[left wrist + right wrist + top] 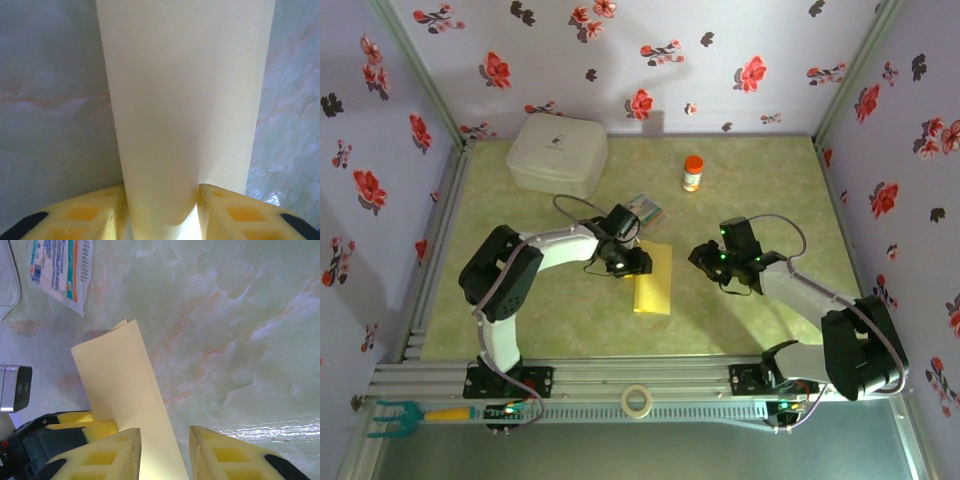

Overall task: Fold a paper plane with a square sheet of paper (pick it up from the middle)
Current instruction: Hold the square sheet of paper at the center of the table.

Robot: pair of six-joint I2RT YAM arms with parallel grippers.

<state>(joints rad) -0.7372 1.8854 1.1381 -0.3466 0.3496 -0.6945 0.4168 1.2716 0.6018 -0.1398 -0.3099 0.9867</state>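
The square sheet of paper [655, 280] is pale yellow and lies folded into a long strip on the green table. My left gripper [632, 262] is at its upper left. In the left wrist view the paper [185, 100] bulges up between the yellow fingers, and my left gripper [161, 192] is partly open over it. My right gripper [700, 258] hovers just right of the strip. In the right wrist view it [165, 437] stands open over the paper's edge [120, 375], with a gap at the right finger. The paper plane is out of view.
A white box [558, 153] stands at the back left and an orange-capped bottle [692, 173] at the back middle. A small printed packet [645, 208] [60, 270] lies just behind the paper. A tape roll [637, 400] rests on the front rail. Flowered walls close in three sides.
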